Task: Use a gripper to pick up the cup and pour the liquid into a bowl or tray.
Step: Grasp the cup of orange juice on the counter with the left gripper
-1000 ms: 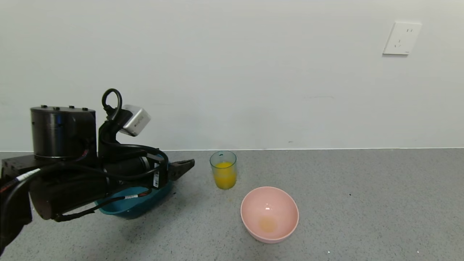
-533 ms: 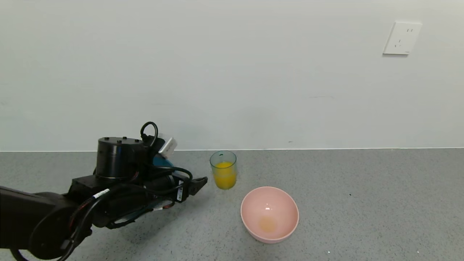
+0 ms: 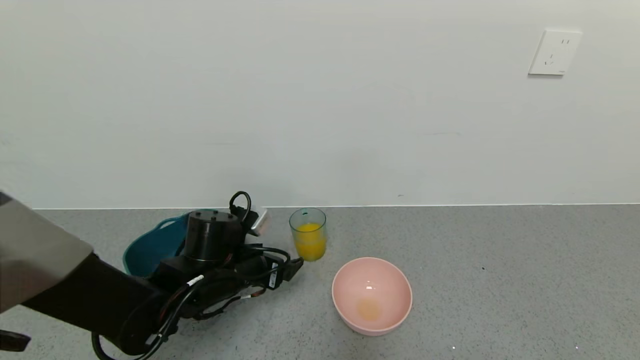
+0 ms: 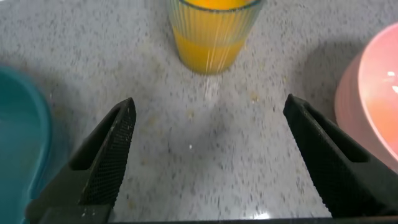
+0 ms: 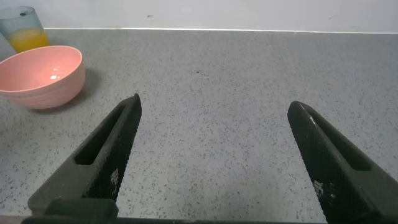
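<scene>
Hands, two, both spread: left hand (image 4: 208, 134) near one cup (image 3: 308, 234), one tub (image 3: 150, 247) seemingly behind.

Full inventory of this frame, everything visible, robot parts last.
cup: 1, clear pale blue-green, ribbed; upright on the counter near the wall, behind and left of the pink bowl.
liquid: orange-yellow, fills roughly the lower half of the cup.
teal tub: 1, dark teal; left of the cup, partly hidden by the left arm.
pink bowl: 1, pink, faint yellowish stain at its bottom; right of and nearer than the cup.
counter: 1, grey speckled.
wall outlet: 1, white, upper right on the wall.
left end effector: black, jaws open, low over the counter, short of the cup.
right end effector: black, jaws open, over bare counter to the right of the pink bowl.
</scene>
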